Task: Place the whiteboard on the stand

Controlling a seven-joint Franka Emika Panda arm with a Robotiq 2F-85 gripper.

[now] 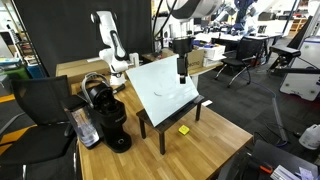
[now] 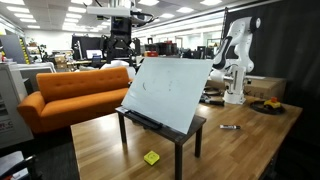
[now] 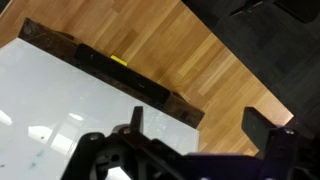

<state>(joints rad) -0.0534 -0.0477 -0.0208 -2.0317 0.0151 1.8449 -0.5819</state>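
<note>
The whiteboard (image 1: pixel 163 88) (image 2: pixel 165 88) is a plain white panel. It stands tilted, its lower edge on the stand (image 1: pixel 176 116) (image 2: pixel 192 132), a small dark low table on the wooden tabletop. My gripper (image 1: pixel 182 70) (image 2: pixel 121 58) hangs above the board's lower corner. In the wrist view the gripper (image 3: pixel 200 120) is open: one finger is over the whiteboard (image 3: pixel 60 95), the other is well off it over bare wood. The stand's dark edge (image 3: pixel 120 72) runs along the board's lower side. I hold nothing.
A black coffee machine (image 1: pixel 105 115) stands on the tabletop (image 1: pixel 215 140) beside the stand. A small yellow object (image 1: pixel 184 129) (image 2: pixel 151 157) lies by the stand's legs. A white robot arm (image 1: pixel 112 45) (image 2: pixel 238 60) is behind. An orange sofa (image 2: pixel 60 95) and a black chair (image 1: pixel 35 110) flank the table.
</note>
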